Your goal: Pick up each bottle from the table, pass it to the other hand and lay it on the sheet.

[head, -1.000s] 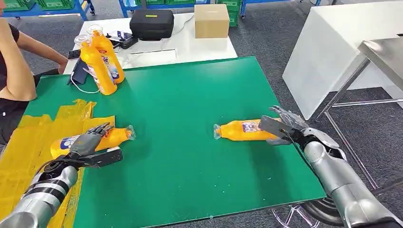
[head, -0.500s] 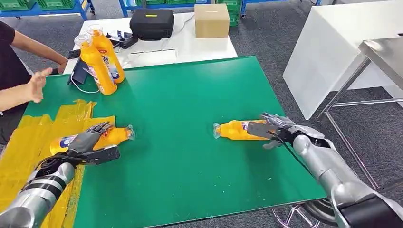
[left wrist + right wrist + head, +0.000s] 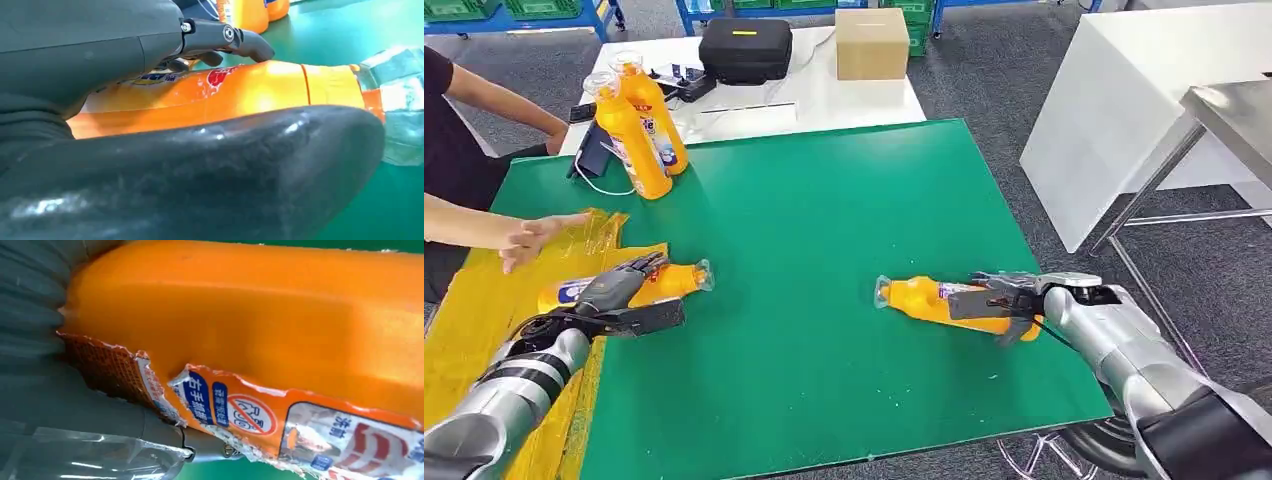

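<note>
Left hand (image 3: pixel 150 100) around lying orange bottle (image 3: pixel 240 92)

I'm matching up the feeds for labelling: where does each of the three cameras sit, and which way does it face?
Head view: high on the body, looking down at the green table; both silver arms, left hand, right hand.
Left wrist view: behind the left hand, facing the bottle on the sheet, also seen from the head.
Right wrist view: behind the right hand, close against the right bottle.

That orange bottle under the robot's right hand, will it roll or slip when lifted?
The orange bottle lies on its side, so a nudge would probably roll it. Its glossy plastic looks slippery, and the torn label may peel. The right hand wraps its body, which should steady it.
</note>
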Robot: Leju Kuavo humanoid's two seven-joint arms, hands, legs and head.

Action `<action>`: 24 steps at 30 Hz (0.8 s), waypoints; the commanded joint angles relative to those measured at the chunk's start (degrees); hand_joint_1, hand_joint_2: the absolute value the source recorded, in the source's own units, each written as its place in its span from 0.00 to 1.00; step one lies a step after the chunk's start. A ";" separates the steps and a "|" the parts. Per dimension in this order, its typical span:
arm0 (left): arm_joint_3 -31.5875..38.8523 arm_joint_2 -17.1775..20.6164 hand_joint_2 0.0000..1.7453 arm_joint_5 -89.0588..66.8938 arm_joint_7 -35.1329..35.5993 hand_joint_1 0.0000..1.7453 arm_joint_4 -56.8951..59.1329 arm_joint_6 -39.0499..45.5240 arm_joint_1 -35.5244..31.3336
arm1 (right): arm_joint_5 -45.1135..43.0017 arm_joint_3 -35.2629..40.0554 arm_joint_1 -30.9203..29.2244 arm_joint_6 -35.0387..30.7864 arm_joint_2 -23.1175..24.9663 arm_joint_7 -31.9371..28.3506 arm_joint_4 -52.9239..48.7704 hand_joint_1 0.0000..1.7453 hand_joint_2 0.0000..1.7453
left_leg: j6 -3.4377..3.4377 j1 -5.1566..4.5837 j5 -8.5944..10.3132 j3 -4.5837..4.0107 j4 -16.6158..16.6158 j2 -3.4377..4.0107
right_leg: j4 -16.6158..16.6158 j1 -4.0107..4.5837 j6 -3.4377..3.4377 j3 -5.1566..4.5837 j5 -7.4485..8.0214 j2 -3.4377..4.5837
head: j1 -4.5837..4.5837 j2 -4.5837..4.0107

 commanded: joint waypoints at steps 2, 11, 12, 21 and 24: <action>-2.36 -2.80 0.00 1.65 -0.40 0.00 6.25 0.85 -1.98 | -1.47 6.41 -0.77 0.04 -0.98 0.22 5.68 1.00 1.00 | -0.05 0.07 0.05 -0.11 0.00 -0.24 | -0.10 0.07 -0.01 0.02 0.04 -0.07 | 0.00 0.00; 18.73 -7.18 0.00 40.83 -12.90 0.00 -23.78 -13.99 12.56 | -18.75 -7.64 2.32 -11.51 3.99 3.49 -5.03 1.00 1.00 | -0.05 0.04 -0.02 -0.17 -0.03 0.12 | -0.06 0.04 0.00 -0.14 0.05 0.25 | 0.00 0.00; 20.17 -8.06 0.00 45.72 -11.65 0.00 -29.71 -17.67 14.77 | -20.74 -8.86 3.42 -12.21 3.96 3.30 -8.47 1.00 1.00 | -0.07 0.09 -0.02 -0.28 0.00 0.09 | -0.09 0.09 0.00 -0.23 0.05 0.26 | -0.02 0.00; 22.02 -10.09 0.00 56.58 -6.38 0.00 -39.57 -23.35 18.38 | -26.41 -12.47 7.32 -13.74 3.73 4.64 -18.83 1.00 1.00 | -0.05 0.02 -0.07 -0.88 0.05 0.17 | 0.04 0.02 0.02 -0.92 -0.02 0.30 | -0.04 0.00; 21.99 -10.01 0.00 56.75 -6.56 0.00 -39.06 -23.23 18.18 | -26.52 -12.45 7.28 -13.81 3.71 4.55 -18.54 1.00 1.00 | -0.03 0.03 -0.07 -1.05 0.05 0.15 | 0.04 0.06 0.04 -1.03 0.00 0.26 | -0.02 0.00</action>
